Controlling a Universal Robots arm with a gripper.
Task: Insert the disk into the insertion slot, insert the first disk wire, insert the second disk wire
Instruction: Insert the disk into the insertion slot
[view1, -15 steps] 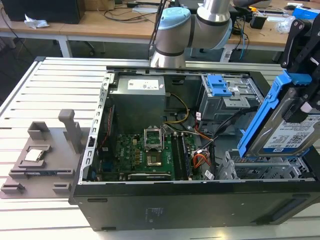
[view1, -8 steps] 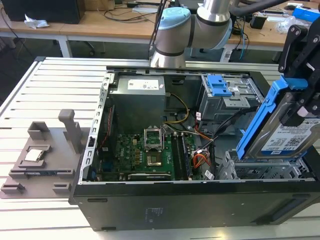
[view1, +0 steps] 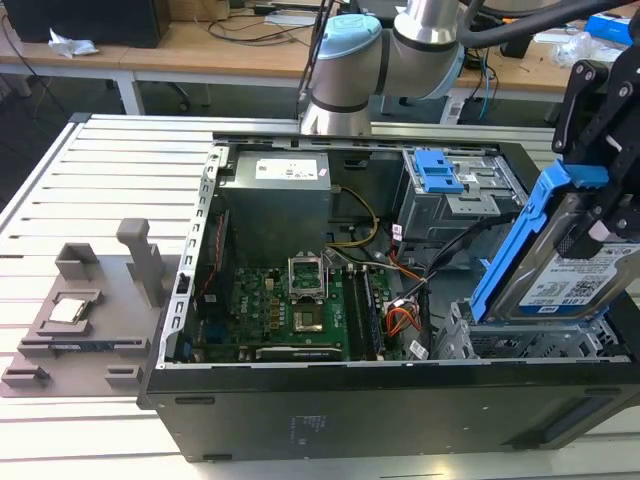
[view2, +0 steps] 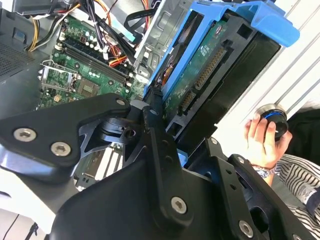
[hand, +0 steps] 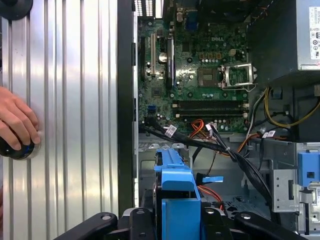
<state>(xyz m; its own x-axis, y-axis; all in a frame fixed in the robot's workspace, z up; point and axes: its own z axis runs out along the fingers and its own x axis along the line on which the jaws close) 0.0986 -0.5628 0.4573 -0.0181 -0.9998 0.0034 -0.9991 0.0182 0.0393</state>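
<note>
My gripper is shut on the disk, a silver drive with a white-and-blue label in a bright blue caddy. The disk hangs tilted, lower end down, just above the insertion slot, a low perforated silver cage at the front corner of the open computer case on the exterior view's right. In the second wrist view the black fingers clamp the disk by its flat faces, connector side showing. The first wrist view has the blue caddy between the finger bases. Loose black and orange disk wires lie beside the slot, inside the case.
A taller grey bay with a blue latch stands behind the slot. The motherboard and power supply fill the case. A grey fixture sits on the slatted table. A person's hand rests on a round black knob.
</note>
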